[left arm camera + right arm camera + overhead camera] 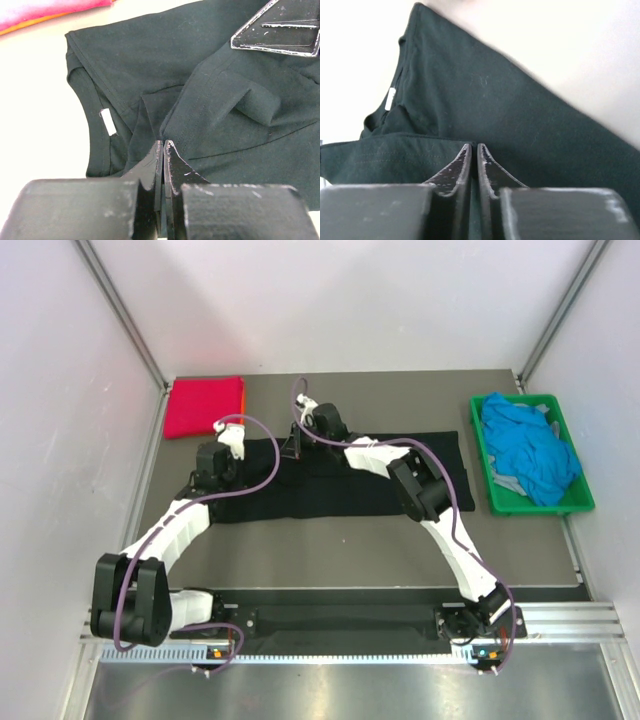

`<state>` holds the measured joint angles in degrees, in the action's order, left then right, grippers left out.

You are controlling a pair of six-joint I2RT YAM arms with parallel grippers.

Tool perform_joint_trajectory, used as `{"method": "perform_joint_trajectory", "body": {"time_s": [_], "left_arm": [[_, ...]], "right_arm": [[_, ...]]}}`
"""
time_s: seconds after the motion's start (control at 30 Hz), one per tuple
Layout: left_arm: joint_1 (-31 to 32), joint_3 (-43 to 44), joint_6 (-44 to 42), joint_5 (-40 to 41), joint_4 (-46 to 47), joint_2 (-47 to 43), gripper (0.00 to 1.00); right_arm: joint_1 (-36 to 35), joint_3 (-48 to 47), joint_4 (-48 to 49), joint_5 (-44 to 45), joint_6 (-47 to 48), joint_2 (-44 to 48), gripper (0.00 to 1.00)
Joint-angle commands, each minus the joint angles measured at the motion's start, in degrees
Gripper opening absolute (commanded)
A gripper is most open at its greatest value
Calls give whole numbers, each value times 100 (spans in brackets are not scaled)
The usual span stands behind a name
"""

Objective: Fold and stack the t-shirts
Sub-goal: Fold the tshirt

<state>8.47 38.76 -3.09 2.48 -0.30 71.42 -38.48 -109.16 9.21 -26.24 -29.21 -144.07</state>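
The large black t-shirt (pixel 340 495) lies spread across the middle of the table, with its white neck label (pixel 107 121) at its left end. My left gripper (pixel 222 456) is shut on a raised fold of the black shirt (pixel 225 105) beside the collar. My right gripper (pixel 293 447) is shut on a hem fold of the same shirt (pixel 495 100), a little to the right at its far edge. The right gripper's finger (pixel 280 30) shows in the left wrist view. A folded magenta-red shirt (pixel 205 406) lies at the far left, with an orange edge (pixel 35 24) under it.
A green crate (pixel 573 465) stands at the right edge and holds crumpled bright blue shirts (pixel 530 450). White walls and metal posts close in the table on three sides. Purple cables loop over both arms.
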Motion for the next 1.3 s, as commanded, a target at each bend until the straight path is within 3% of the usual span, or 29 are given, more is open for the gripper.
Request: {"method": "perform_joint_trajectory", "body": {"time_s": [0.0,0.53,0.97,1.1,1.27], "left_arm": [[14,96,-25,33,355,4,0],[-3,816,-481,253,820,899,0],[-73,1116,-798,-90,2241,1709,0],[-126,1054,-772,-485,2955,1867,0],[-153,1265,-772,-775,3193,2297,0]], "right_arm": [[-2,209,563,-74,74,247,1],[271,1819,2233,382,-190,1346,0],[394,2804,3455,646,-454,1689,0],[455,3146,3902,725,-550,1786,0],[490,3402,4150,848,-559,1900,0]]}}
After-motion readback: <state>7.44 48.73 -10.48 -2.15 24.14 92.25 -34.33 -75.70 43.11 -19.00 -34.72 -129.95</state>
